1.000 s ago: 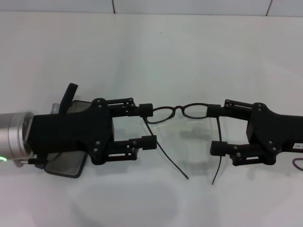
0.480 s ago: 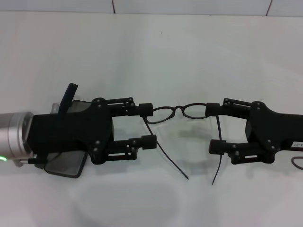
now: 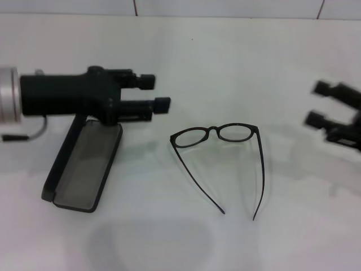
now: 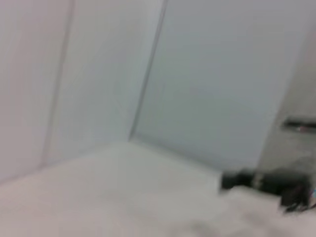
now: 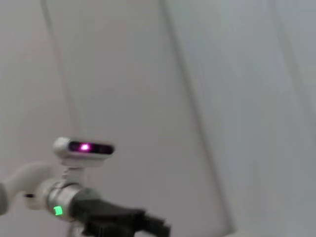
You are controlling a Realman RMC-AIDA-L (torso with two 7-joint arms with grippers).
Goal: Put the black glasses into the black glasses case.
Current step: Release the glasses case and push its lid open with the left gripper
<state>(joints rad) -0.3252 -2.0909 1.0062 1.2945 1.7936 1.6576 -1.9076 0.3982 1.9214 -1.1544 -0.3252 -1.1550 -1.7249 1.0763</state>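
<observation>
The black glasses (image 3: pixel 217 135) lie alone on the white table in the head view, lenses to the back and both temple arms spread toward the front. The black glasses case (image 3: pixel 84 169) lies open at the left, its grey lining showing. My left gripper (image 3: pixel 155 93) hovers open above the far end of the case, well left of the glasses, holding nothing. My right gripper (image 3: pixel 317 103) is at the far right edge, open and empty, away from the glasses. The left wrist view shows the right gripper (image 4: pixel 237 180) far off; the right wrist view shows the left gripper (image 5: pixel 160 228).
The white table (image 3: pixel 225 62) stretches all round the glasses, with a tiled wall seam at the back. In the right wrist view the robot's left wrist camera (image 5: pixel 84 147) glows above the left arm.
Both grippers have let go of the glasses' frame ends and pulled back, the left one up and to the left, the right one out to the right edge. The glasses stay in place.
</observation>
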